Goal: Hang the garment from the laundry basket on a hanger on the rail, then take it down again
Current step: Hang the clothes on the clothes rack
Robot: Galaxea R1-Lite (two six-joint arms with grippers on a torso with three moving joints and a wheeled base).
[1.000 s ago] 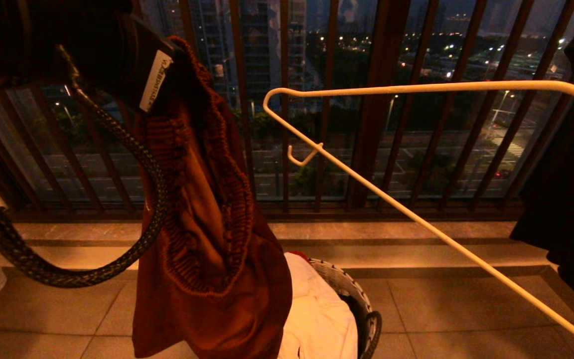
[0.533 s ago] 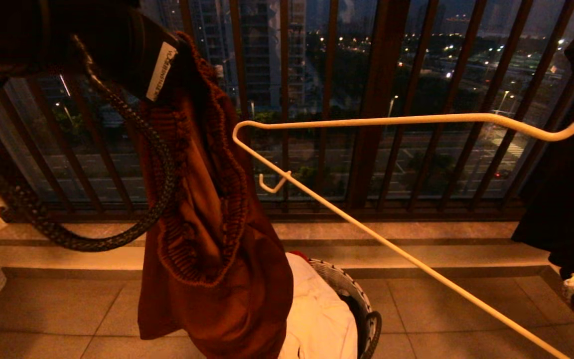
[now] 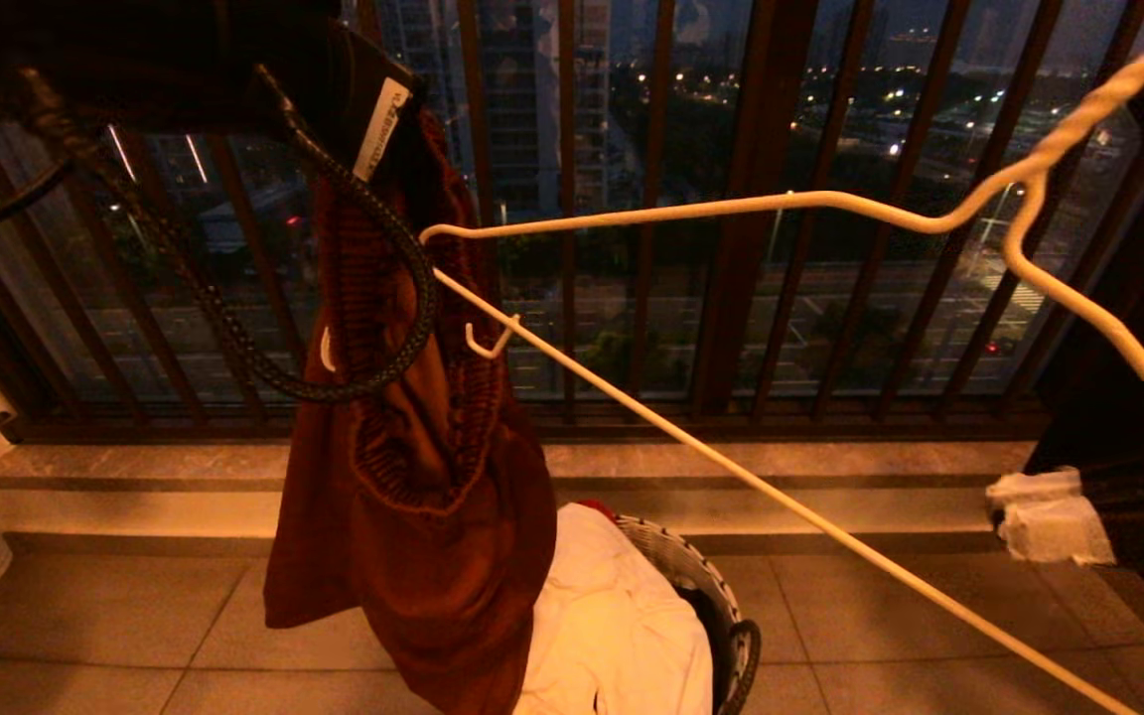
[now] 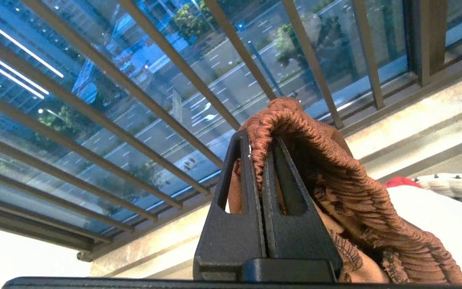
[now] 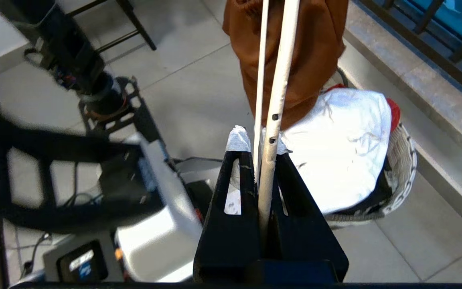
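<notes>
The left gripper (image 4: 261,160), at eleven o'clock in the head view and mostly lost in shadow there, has its jaws pressed together on the gathered waistband of the rust-brown shorts (image 3: 413,497), which hang down toward six o'clock in front of the dark barred railing (image 3: 761,199). A braided black cable (image 3: 373,367) loops across the fabric and hides part of the waistband.

The right gripper (image 5: 260,168), its tips wrapped in white tape, pinches the white wire hanger (image 3: 731,467). In the head view only those taped tips show, at four o'clock. The hanger's hook is cut off at one o'clock, and its far corner reaches the shorts' waistband; whether it is inside the opening cannot be told.

The laundry basket (image 3: 721,596) sits at six o'clock, its contents covered by a white cloth (image 3: 622,626).
</notes>
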